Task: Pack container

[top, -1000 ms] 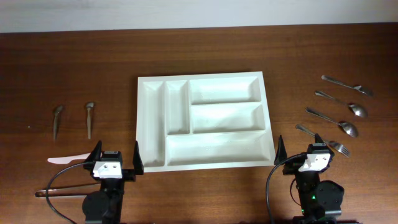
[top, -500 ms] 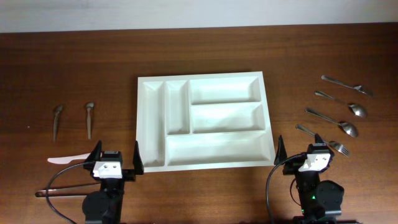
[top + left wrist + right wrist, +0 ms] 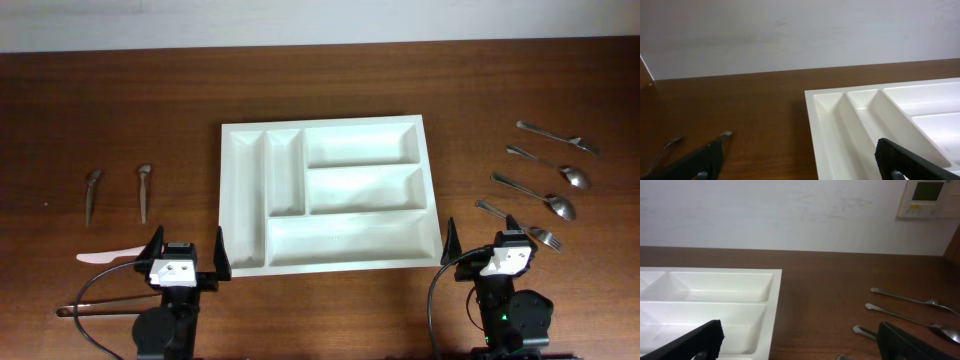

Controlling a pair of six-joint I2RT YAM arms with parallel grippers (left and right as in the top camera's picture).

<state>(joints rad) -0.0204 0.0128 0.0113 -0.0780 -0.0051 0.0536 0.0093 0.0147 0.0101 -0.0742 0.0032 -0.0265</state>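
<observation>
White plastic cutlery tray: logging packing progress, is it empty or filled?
Empty: all five compartments of the white plastic cutlery tray show bare floors in the overhead view.

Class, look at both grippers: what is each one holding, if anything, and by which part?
Nothing is held. The left gripper and the right gripper are both open, with nothing between their fingers. The container is not gripped either.

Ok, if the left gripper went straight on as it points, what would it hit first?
Likely the container, whose left rim lines up with one finger; otherwise bare table. Height is unclear.
</observation>
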